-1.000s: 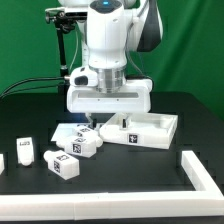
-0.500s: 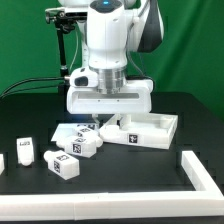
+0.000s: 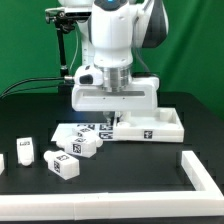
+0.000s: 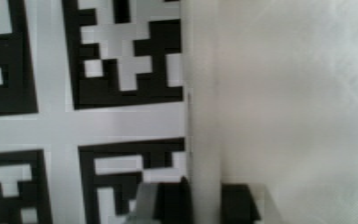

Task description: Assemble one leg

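My gripper (image 3: 113,121) reaches down at the near-left edge of the large flat white square panel (image 3: 155,126), with the wide white hand above it. In the wrist view its two dark fingertips (image 4: 167,206) stand on either side of a thin white wall (image 4: 206,150) of the panel, so my gripper (image 4: 206,206) is shut on that rim. Large black-and-white tags (image 4: 87,60) fill the view beside it. Four white tagged legs lie to the exterior view's left: two together near the panel, one (image 3: 65,165) in front, one (image 3: 25,152) further left.
A white raised L-shaped border (image 3: 198,170) runs along the front right of the black table. Another white part (image 3: 2,160) sits at the left edge. A flat white tagged piece (image 3: 78,131) lies just left of the gripper. A black stand (image 3: 63,45) rises behind.
The arm has shifted towards the exterior view's right, and the white panel has moved with it, to the right and slightly up in the picture. The legs have not moved.
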Controlling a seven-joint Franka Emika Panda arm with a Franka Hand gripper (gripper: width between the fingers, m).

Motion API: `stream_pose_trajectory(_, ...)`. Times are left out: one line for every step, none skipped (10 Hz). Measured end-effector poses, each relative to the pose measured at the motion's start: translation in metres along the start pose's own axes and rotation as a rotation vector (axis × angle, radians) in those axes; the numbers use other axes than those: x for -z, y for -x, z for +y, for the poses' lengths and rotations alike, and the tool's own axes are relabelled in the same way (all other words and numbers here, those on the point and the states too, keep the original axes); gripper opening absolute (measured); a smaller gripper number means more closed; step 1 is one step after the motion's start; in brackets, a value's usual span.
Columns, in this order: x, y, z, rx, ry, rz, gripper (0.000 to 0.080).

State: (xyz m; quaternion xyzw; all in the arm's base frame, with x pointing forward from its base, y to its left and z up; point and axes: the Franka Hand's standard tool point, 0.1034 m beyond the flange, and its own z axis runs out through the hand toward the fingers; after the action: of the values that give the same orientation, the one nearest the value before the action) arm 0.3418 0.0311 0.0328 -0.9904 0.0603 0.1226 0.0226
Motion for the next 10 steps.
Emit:
stream_pose_trajectory(0.032, -0.019, -0.008, 0.001, -0.021, -0.015, 0.0055)
stream_pose_trajectory(0.055, -0.038, -0.012, -0.002, -0.035, -0.014, 0.0055)
stream_pose_trajectory(0.074, -0.055, -0.013, -0.003, -0.046, -0.03, 0.0055)
stream_pose_trajectory(0.088, -0.077, -0.011, -0.009, -0.054, -0.006, 0.0055)
stream_pose_trajectory(0.084, -0.077, -0.011, -0.008, -0.051, 0.0, 0.0055)
stream_pose_trajectory(0.083, -0.075, -0.011, -0.008, -0.05, -0.004, 0.0055)
stream_pose_trajectory(0.082, -0.075, -0.011, -0.008, -0.05, -0.004, 0.0055)
stream_pose_trajectory(0.079, -0.079, -0.006, 0.031, -0.052, -0.006, 0.0055)
stream_pose_trajectory(0.075, -0.092, 0.008, 0.06, -0.055, -0.02, 0.0055)
stream_pose_trajectory(0.088, -0.113, 0.02, 0.074, -0.068, -0.049, 0.0055)
